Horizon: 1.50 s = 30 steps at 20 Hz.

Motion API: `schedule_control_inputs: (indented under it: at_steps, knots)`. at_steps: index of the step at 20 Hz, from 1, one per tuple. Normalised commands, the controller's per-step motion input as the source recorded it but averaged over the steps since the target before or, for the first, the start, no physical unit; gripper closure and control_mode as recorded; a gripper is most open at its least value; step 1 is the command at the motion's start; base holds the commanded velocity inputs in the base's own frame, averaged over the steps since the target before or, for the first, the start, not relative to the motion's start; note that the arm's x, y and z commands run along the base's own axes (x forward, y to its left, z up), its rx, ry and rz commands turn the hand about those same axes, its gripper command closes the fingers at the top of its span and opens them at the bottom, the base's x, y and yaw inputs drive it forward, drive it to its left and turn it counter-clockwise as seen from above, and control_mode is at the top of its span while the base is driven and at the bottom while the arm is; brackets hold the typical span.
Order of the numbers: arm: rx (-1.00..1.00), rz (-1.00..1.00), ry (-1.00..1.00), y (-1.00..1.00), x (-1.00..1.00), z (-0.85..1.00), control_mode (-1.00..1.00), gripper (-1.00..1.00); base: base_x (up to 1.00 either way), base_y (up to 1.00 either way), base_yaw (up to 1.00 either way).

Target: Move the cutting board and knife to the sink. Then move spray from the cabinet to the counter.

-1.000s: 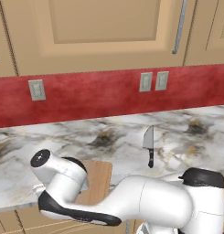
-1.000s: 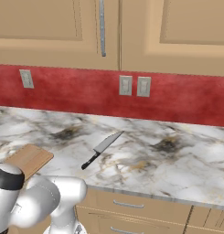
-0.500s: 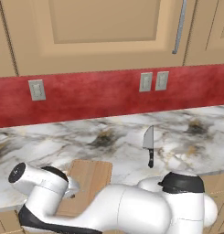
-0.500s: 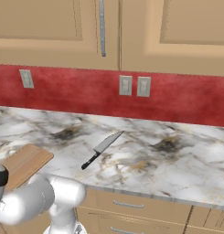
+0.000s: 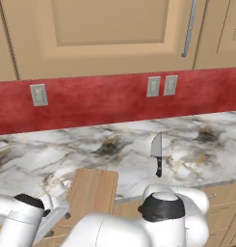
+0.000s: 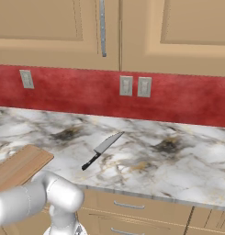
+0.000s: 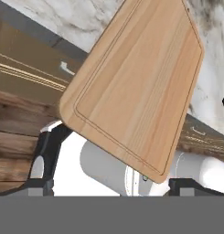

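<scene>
Nearest, low at about 7 o'clock in the left base view: gripper [image 7: 111,180], jaws spread to full width, nothing between them. In the hand view, fingertips [image 7: 48,148] rising at either bottom corner with the overhanging end of the cutting board [image 7: 136,87] between and above them; contact not discernible.

Just beyond, cutting board [image 5: 92,194] lying flat on the counter [image 5: 52,154], its near end poking out past the counter edge over the drawer fronts [image 6: 127,209]. Probably stiff, light for its size, smooth-faced with rounded corners and a shallow groove near the rim. Too broad to span across its face, so best pinched through its thickness at that overhanging edge, one finger above and one below. Likely to sag or swing from an end grip; closer to the middle of the short edge looks safer. Some slip possible on the smooth wood.

Further back, toward 2 o'clock from the board, well apart from it: knife [image 5: 157,152] flat on the marble, black handle toward the counter front, grey blade pointing at the wall. Thin, rigid, low-lying; handle the thicker, safer place to grip, blade liable to slide.

Farthest: red backsplash [image 5: 100,99] with outlets [image 5: 161,86], then the shut upper cabinets [image 6: 54,27].
</scene>
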Motion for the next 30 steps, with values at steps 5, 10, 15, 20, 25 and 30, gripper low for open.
schedule_control_inputs:
  at_steps: [5, 10, 15, 20, 25, 30]
  knots:
    - [-0.16, 0.19, 0.0, 0.0, -0.3, -0.19, -1.0, -1.0, 0.0, 0.0, 0.0]
    - [-0.09, 0.16, 0.0, -0.12, 0.03, -0.24, -1.0, -1.0, 0.0, 0.0, 0.0]
    - [-0.04, 0.16, 0.0, -0.22, 0.15, -0.32, -1.0, -1.0, 0.0, 0.0, 0.0]
    - [-0.01, 0.14, 0.0, -0.28, 0.26, -0.29, -1.0, -1.0, 0.0, 0.0, 0.0]
    - [-0.02, 0.14, 0.0, -0.22, 0.18, -0.22, -1.0, -1.0, 0.0, 0.0, 0.0]
    - [-0.04, 0.12, 0.0, -0.08, 0.02, -0.27, -1.0, -1.0, 0.0, 0.0, 0.0]
